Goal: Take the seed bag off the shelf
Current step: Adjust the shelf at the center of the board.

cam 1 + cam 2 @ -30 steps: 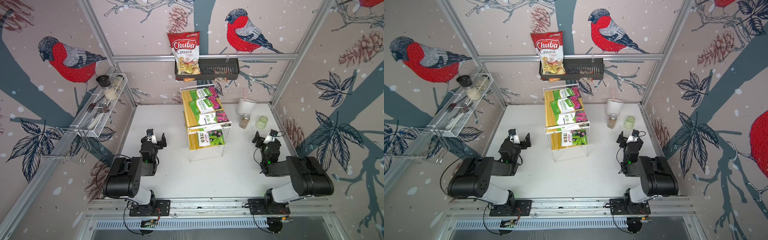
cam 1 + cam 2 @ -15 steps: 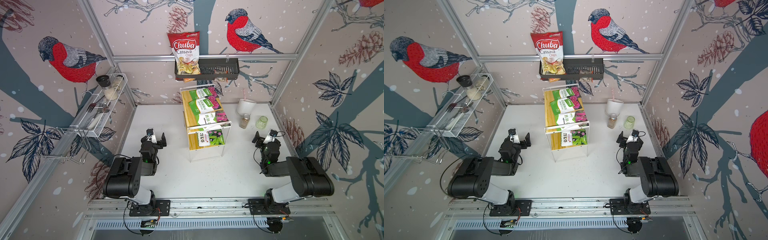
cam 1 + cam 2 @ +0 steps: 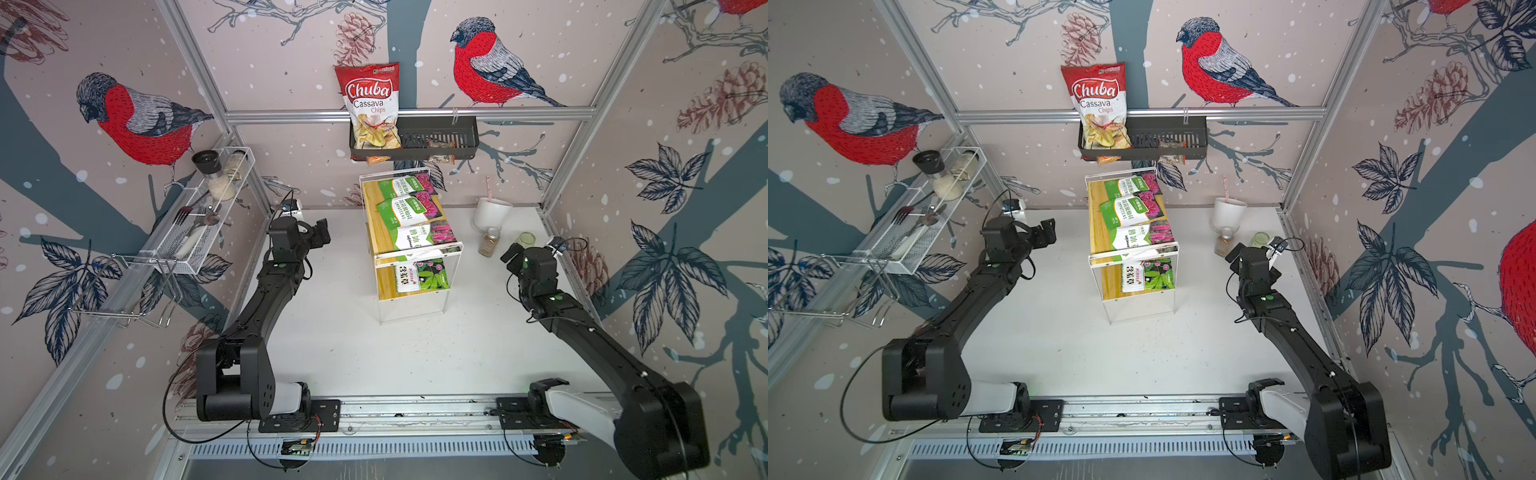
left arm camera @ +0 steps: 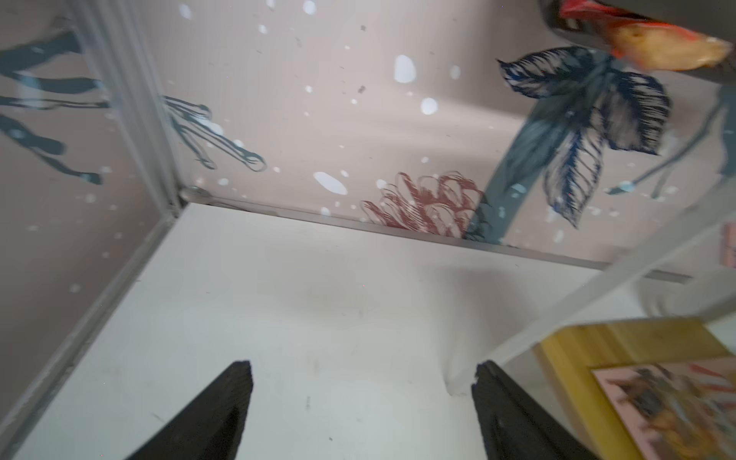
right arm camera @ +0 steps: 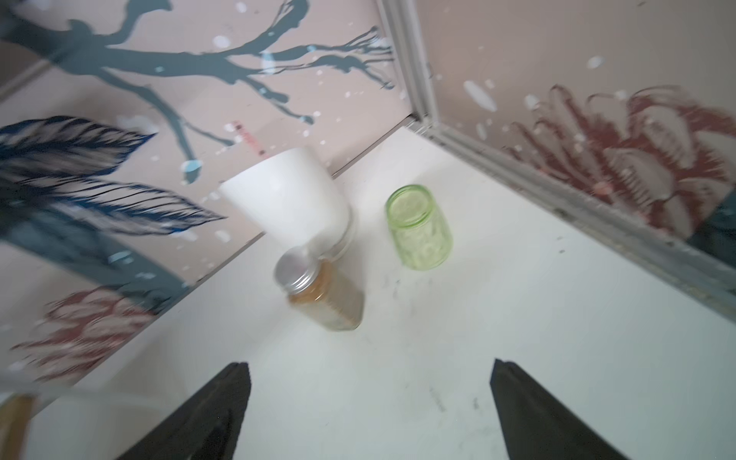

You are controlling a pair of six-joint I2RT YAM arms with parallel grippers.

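Bare table (image 3: 353,345) surrounds the shelf (image 3: 372,216) in front and on both flanks, leaving open passage there. The black wall basket (image 3: 449,135) hangs above the shelf's rear end, narrowing the room over the back of the top tier. A white pot (image 3: 492,214), a spice jar (image 3: 488,245) and a green jar (image 3: 526,240) crowd the table's back right corner; a wire rack (image 3: 195,245) juts from the left wall.

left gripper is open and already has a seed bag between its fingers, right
No. The left gripper is open, but nothing is between its fingers: the left wrist view shows only bare table there. The seed bags lie on the shelf.
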